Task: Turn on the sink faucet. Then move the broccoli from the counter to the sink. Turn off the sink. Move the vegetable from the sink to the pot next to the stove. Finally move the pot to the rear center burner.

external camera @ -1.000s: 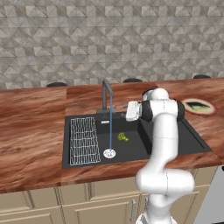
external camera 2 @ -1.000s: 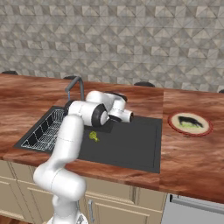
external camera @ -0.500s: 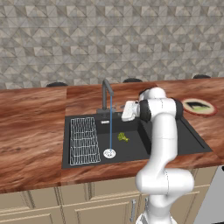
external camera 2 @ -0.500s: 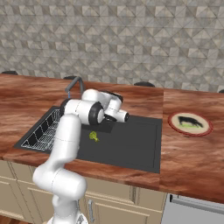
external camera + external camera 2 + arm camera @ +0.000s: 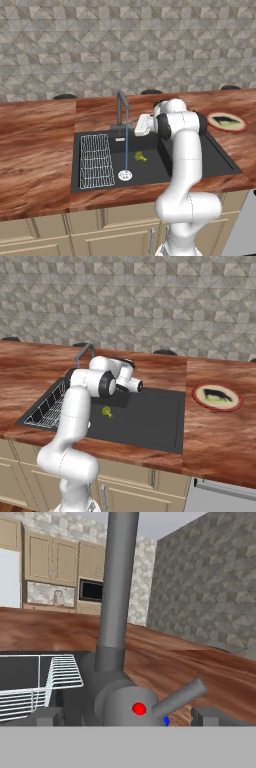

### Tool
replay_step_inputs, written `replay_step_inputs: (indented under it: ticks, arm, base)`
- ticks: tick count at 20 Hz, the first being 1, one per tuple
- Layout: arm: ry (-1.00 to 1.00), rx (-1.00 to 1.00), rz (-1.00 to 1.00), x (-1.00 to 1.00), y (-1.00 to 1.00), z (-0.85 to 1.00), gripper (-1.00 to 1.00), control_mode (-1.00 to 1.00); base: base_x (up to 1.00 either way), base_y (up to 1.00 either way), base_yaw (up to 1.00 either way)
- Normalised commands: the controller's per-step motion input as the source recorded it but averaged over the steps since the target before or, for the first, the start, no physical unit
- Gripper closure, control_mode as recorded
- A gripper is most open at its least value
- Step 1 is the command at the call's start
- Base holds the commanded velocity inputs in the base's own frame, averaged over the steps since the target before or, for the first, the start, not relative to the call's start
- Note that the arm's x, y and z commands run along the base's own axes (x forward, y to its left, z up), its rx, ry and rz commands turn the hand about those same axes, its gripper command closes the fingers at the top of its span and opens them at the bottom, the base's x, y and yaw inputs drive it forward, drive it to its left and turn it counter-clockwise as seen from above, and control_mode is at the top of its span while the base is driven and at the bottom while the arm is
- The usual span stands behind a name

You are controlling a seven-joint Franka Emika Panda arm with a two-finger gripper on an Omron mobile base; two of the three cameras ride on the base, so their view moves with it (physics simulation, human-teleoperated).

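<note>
Water runs in a thin blue stream from the dark faucet [image 5: 122, 107] into the black sink [image 5: 200, 160]. The green broccoli [image 5: 140, 157] [image 5: 107, 412] lies on the sink floor, right of the drain [image 5: 125, 175]. My gripper [image 5: 136, 129] hovers over the sink's back edge, pointing at the faucet base. In the hand view the gripper [image 5: 127, 716] is open, fingertips [image 5: 47, 716] wide apart. The faucet base with its red dot and the grey lever [image 5: 180, 694] stand close between them, untouched. The pot is out of view.
A wire dish rack [image 5: 96, 160] fills the sink's left part. A round plate [image 5: 227, 122] [image 5: 217, 397] with a dark cow pictured on it sits on the wooden counter, right of the sink. The stone wall rises just behind the faucet [image 5: 85, 353].
My hand has edged a little closer to the faucet base. The water keeps running and the broccoli has not moved.
</note>
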Motion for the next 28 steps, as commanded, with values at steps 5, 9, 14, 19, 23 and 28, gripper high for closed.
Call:
replay_step_inputs:
  ticks: [5,9,14,19,23,28]
  arm:
    - [0.01,0.00,0.00,0.16,0.14,0.00,-1.00,-1.00]
    - [0.03,0.00,0.00,0.21,0.16,0.00,-1.00,-1.00]
    - [0.02,0.00,0.00,0.19,0.18,0.00,-1.00,-1.00]
    - [0.02,0.00,0.00,0.06,0.27,0.09,-1.00,-1.00]
    - [0.00,-0.03,0.00,0.00,0.49,0.28,-1.00,-1.00]
    - [0.00,-0.07,0.02,0.00,0.62,0.32,-1.00,-1.00]
  base:
    - [0.00,0.00,0.00]
    - [0.00,0.00,0.00]
    - [0.00,0.00,0.00]
    - [0.00,0.00,0.00]
    - [0.00,0.00,0.00]
    - [0.00,0.00,0.00]
